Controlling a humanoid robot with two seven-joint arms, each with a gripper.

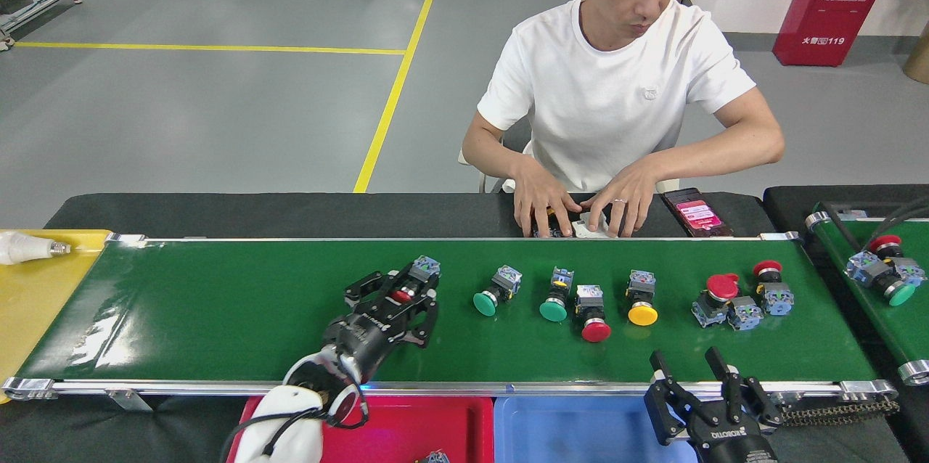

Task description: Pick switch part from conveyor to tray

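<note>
Glossy green conveyor (218, 303), red tray (406, 427) (blue bin (580, 427) beside), yellow tray (29, 296)
</note>
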